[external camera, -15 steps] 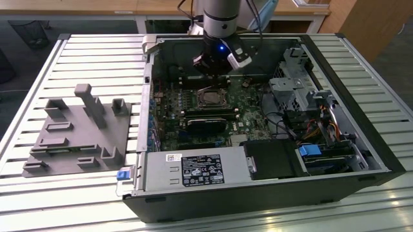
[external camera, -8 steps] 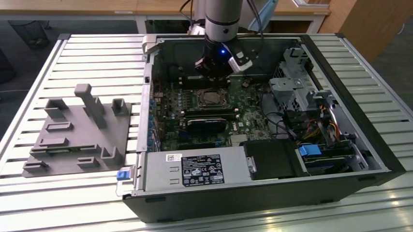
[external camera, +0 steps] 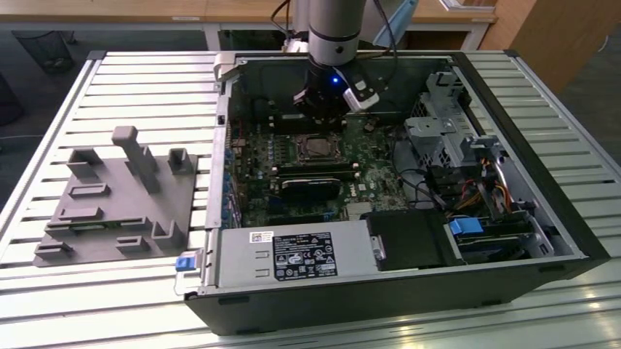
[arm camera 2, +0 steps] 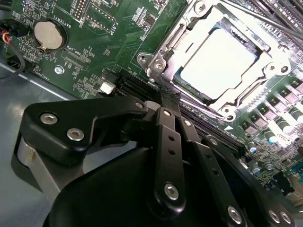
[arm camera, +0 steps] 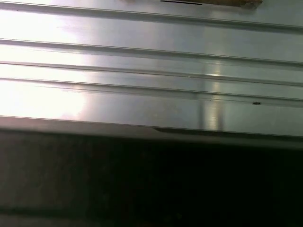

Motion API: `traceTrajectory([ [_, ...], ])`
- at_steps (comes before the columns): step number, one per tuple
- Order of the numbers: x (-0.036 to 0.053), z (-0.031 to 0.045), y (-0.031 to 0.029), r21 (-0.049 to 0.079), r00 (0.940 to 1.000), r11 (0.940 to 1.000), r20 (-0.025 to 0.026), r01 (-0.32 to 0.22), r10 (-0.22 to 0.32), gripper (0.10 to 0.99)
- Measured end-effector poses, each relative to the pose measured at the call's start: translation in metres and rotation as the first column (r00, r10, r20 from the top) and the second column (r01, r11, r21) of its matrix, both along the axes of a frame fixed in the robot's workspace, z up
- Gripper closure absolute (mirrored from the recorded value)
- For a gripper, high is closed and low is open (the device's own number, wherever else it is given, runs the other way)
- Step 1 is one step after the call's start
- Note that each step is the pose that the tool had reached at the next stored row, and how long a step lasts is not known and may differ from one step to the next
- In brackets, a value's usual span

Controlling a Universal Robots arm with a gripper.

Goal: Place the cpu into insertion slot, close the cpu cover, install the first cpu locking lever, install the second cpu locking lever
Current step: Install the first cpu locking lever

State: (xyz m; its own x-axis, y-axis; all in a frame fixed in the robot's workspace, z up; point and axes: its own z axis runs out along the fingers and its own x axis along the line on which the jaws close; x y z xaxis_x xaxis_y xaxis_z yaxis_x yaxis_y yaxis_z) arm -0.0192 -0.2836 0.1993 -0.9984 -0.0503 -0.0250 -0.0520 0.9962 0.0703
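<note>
The cpu (arm camera 2: 218,64) is seated in the insertion slot (arm camera 2: 163,56), and the cpu cover (arm camera 2: 272,66) lies closed flat around it. The gripper (arm camera 2: 163,97) stands just beside the socket's corner, fingers drawn together, holding nothing. Farther from the socket on the green motherboard (arm camera 2: 94,42) sits a coin battery (arm camera 2: 49,34).

grey fixture (external camera: 121,200), coin cell (arm camera 2: 49,34), power supply (external camera: 291,257)

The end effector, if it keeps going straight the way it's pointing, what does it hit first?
Most likely the edge of the cpu cover, closed over the cpu; the end effector points at that near rim, though depth is hard to judge.
</note>
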Motion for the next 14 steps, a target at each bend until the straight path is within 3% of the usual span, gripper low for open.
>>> traceTrajectory([
  [8,0.0001,0.0039,0.0002,-0.002,1.0,1.0,0.0005,0.0,0.0,0.98],
  [14,0.0001,0.0023,0.0001,-0.03,1.0,0.9995,0.0,0.0,0.0,0.98],
])
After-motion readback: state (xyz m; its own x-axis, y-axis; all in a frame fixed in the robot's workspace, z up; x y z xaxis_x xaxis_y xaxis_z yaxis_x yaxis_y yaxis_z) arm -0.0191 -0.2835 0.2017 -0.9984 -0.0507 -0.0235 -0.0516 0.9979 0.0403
